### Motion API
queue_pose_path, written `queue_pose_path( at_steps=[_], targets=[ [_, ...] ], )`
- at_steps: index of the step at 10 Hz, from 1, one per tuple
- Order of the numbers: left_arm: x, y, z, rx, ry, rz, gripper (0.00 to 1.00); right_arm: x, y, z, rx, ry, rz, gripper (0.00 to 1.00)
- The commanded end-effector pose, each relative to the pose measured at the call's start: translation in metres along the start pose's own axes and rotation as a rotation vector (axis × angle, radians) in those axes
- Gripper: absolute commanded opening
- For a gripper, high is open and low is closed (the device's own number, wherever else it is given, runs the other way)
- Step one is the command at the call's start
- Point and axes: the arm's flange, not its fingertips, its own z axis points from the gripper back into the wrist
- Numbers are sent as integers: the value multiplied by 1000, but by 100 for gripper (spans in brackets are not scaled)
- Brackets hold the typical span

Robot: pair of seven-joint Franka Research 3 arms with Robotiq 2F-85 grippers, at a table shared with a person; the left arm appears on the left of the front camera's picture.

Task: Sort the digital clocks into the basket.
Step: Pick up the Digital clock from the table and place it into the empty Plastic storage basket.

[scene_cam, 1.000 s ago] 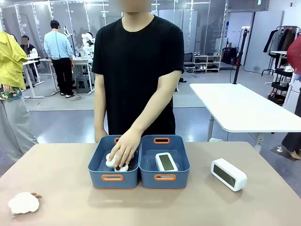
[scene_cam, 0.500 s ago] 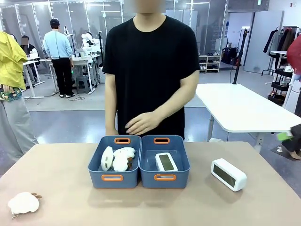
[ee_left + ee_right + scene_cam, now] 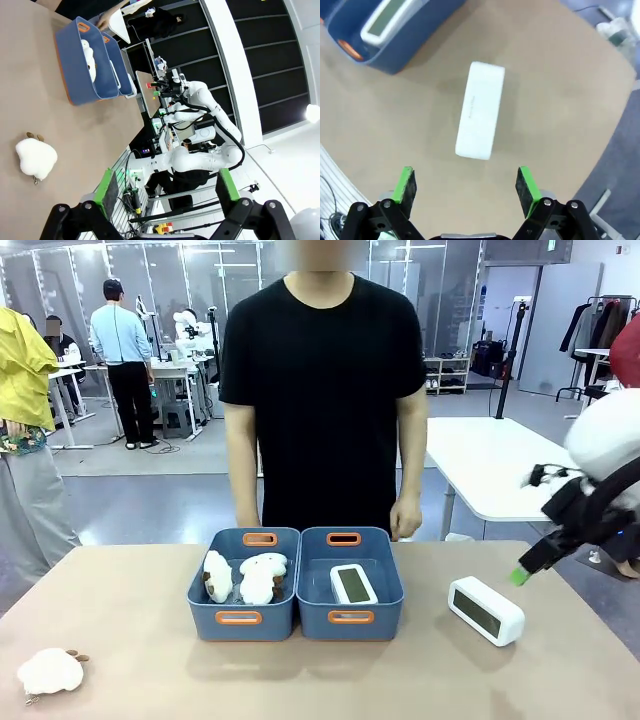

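Observation:
One digital clock (image 3: 353, 584) lies face up in the right-hand blue basket (image 3: 399, 590). A second digital clock (image 3: 486, 610) stands on the table to the right of it, also seen as a white block (image 3: 481, 110) in the right wrist view. My right gripper (image 3: 522, 572) hangs open above and just right of this clock, touching nothing; its green pads (image 3: 406, 185) are still short of the clock. That same basket (image 3: 400, 42) and the clock inside it (image 3: 387, 20) sit at the top left of this view. My left gripper (image 3: 167, 186) is open and empty, off to the side of the table.
The left blue basket (image 3: 192, 590) holds white sheep plush toys (image 3: 258, 578). Another sheep plush (image 3: 50, 671) lies near the table's front left corner, and it shows again as a white plush (image 3: 36, 158). A person stands at the far edge with a hand (image 3: 405, 520) lowered.
The person's hand left the sheep in the left basket and dropped to their side. My right arm came in from the right and now hovers near the clock on the table.

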Motion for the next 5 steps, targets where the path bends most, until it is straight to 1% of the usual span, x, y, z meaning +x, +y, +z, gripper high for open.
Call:
queue_pose_path(
  at_steps=[1,2,4,5],
  targets=[
    [-2,-3,1,-7,12,-9,100,19,-4,-23,-25,54,18,100],
    [-2,-3,1,-7,12,-9,100,22,1,-36,-19,83,15,100],
    [-2,-3,1,-7,12,-9,100,29,5,-60,-16,102,-11,100],
    [-2,-3,1,-7,12,-9,100,35,-2,-75,-44,116,-29,100]
  ],
)
